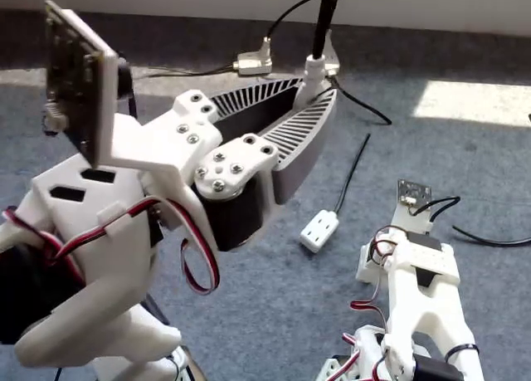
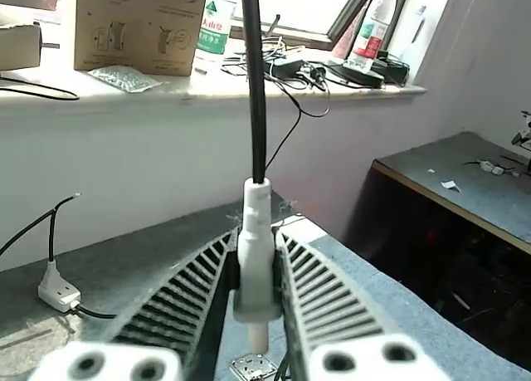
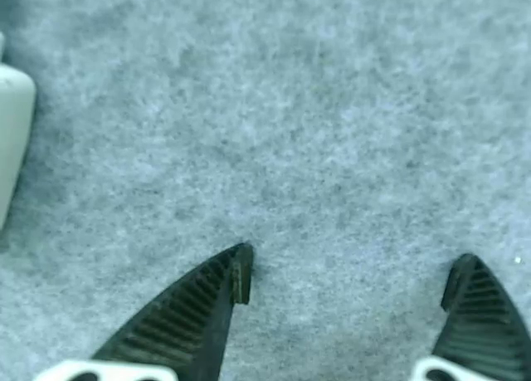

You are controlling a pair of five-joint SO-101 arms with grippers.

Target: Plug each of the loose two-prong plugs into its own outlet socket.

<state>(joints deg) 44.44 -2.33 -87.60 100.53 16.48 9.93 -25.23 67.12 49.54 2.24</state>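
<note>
Left tool (image 2: 257, 241) is clenching plug (image 2: 255, 269) aloft; right tool (image 3: 353, 269) is hanging released; socket (image 1: 319, 230) is lying unfilled; plugging-in of held plug not yet begun.

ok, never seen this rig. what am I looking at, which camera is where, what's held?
Two small robot arms at a table with a grey mat. The high view looks down from a fixed camera; the two wrist views come from cameras on each arm, looking along its end effector. The left end effector is shut on a white plug with a black cable, held above the mat. The right end effector is open above the mat. On the mat lie a white outlet socket and a second plug near the far edge.
</note>
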